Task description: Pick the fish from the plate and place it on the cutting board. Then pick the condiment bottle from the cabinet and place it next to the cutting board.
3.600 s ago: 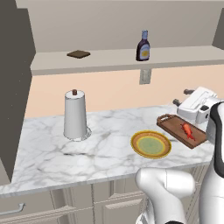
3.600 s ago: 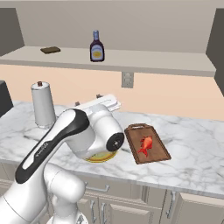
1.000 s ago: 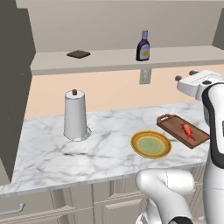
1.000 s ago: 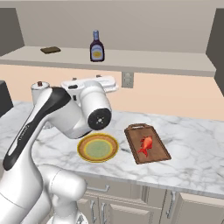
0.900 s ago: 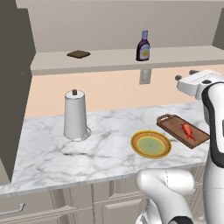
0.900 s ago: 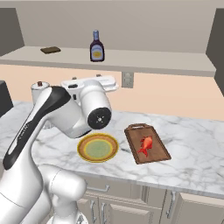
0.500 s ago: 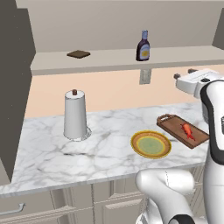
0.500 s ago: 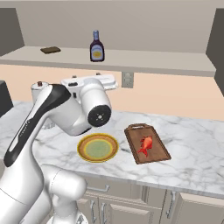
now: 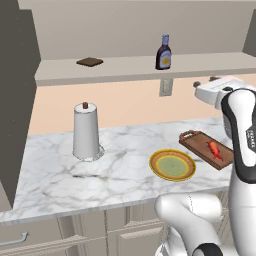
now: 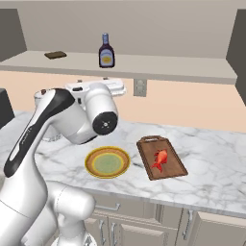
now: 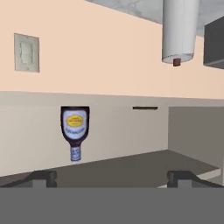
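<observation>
Gripper (image 9: pixel 205 81) has risen toward condiment bottle (image 9: pixel 163 52), jaws open

No readable text anywhere. The condiment bottle (image 11: pixel 75 131) on the cabinet (image 9: pixel 125 67) ledge carries a pale label with a yellow-orange oval, but the lettering is too blurred for me to make out, and in my hand view it hangs upside down. My own arm has a small dark marking on the white link (image 9: pixel 248 137) in the left base view; too small to read.
</observation>
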